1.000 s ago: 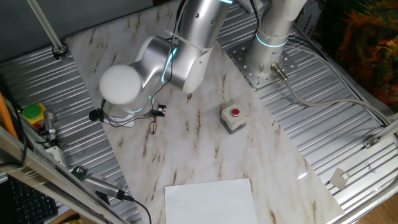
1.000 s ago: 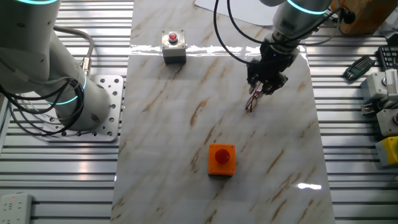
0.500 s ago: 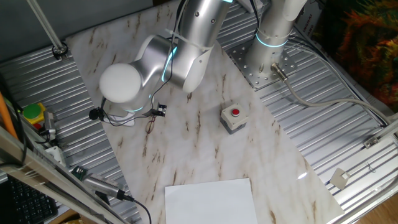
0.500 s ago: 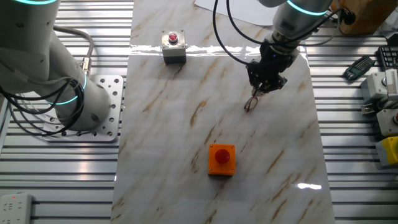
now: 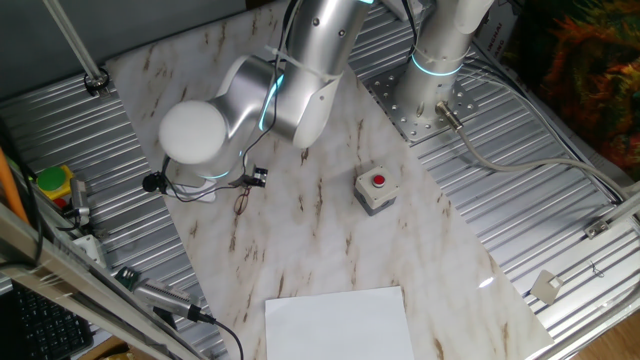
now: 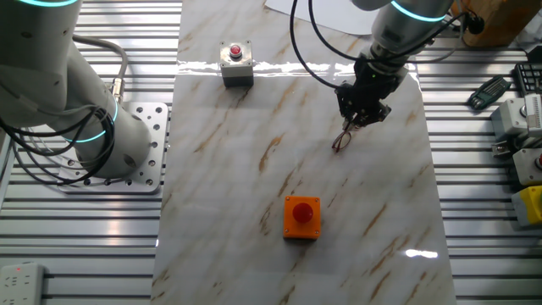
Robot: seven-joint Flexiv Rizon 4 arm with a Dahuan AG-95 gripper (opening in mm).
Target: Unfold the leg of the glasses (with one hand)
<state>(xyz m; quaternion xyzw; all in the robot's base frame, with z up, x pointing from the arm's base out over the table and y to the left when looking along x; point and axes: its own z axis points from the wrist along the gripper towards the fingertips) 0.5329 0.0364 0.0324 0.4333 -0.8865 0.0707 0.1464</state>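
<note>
Marble table (image 6: 254, 169), glasses (image 6: 341, 141) partly hidden, fingers (image 6: 360, 121) unclear

Obstacles we count on the table (image 6: 220, 195): grey button box (image 6: 236, 64) near the far edge, orange button box (image 6: 301, 217) toward the near edge, white sheet (image 5: 340, 322) at one end. The glasses (image 6: 342, 139) lie by the right edge under the gripper (image 6: 362, 119). We see open marble between both boxes.

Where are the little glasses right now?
The glasses lie on the marble table just below the gripper, toward the right edge in this fixed view, up and right of the orange button box.
</note>
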